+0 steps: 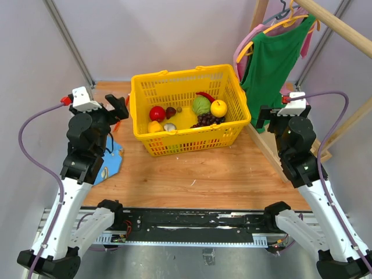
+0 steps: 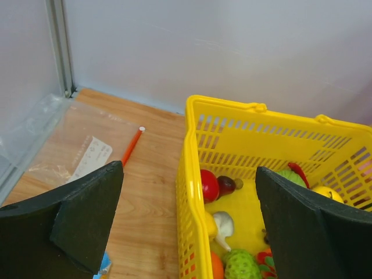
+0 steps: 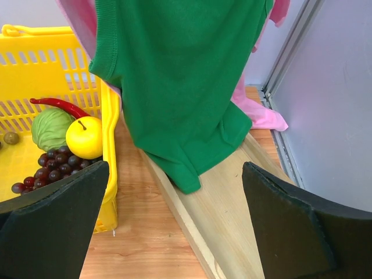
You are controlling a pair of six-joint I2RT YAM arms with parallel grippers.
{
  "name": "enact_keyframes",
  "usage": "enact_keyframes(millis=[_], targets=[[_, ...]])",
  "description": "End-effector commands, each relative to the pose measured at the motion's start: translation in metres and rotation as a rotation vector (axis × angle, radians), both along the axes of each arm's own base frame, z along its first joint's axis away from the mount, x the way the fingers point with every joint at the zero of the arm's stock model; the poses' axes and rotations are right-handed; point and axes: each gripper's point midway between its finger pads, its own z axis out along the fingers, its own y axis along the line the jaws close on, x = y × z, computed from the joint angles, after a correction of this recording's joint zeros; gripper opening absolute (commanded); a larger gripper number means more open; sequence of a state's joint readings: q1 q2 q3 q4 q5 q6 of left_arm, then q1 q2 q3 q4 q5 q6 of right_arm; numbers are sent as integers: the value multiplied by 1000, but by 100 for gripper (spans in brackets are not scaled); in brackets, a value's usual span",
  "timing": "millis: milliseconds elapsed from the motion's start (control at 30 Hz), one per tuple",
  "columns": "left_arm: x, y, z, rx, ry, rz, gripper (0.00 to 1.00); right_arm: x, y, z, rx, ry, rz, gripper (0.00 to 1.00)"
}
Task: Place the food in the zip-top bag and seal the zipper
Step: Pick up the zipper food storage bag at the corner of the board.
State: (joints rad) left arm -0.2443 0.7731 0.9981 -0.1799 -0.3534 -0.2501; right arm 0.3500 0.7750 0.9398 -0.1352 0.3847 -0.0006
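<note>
The food lies in a yellow lattice basket (image 1: pixel 189 142): a red apple (image 1: pixel 157 113), a green cabbage (image 1: pixel 201 105), a round yellow fruit (image 1: pixel 218 108), grapes (image 1: pixel 206 120) and a red chili (image 1: pixel 204 96). In the left wrist view the see-through zip-top bag (image 2: pixel 64 145) lies flat on the wood left of the basket (image 2: pixel 195 174), its red-orange zipper (image 2: pixel 131 146) pointing away. My left gripper (image 1: pixel 119 106) (image 2: pixel 189 192) hangs open over the basket's left wall, holding nothing. At the basket's right side, my right gripper (image 1: pixel 266 116) (image 3: pixel 175 174) is open and holds nothing.
A green shirt (image 1: pixel 273 58) (image 3: pixel 174 87) and pink clothing (image 3: pixel 256 113) hang from a wooden rack at the back right. The rack's foot beam (image 3: pixel 232 221) runs along the table beside the basket. A blue object (image 1: pixel 110 160) lies under the left arm.
</note>
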Motion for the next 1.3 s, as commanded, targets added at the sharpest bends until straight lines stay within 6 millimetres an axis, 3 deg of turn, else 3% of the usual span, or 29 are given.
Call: enact_keyframes(millis=[0, 433, 667, 800, 967, 1267], targets=[[4, 17, 10, 29, -30, 91, 99, -3, -7, 22, 4, -66, -17, 98], [49, 24, 2, -15, 67, 185, 99, -7, -4, 22, -46, -91, -3, 98], [90, 59, -25, -113, 176, 249, 99, -12, 3, 21, -101, -116, 26, 98], [113, 79, -56, -159, 261, 273, 100, -15, 6, 21, -117, -127, 44, 98], [132, 114, -120, -122, 449, 345, 99, -18, 8, 19, -136, -134, 53, 98], [145, 135, -211, 101, 781, 312, 99, -21, 8, 15, -164, -140, 56, 98]])
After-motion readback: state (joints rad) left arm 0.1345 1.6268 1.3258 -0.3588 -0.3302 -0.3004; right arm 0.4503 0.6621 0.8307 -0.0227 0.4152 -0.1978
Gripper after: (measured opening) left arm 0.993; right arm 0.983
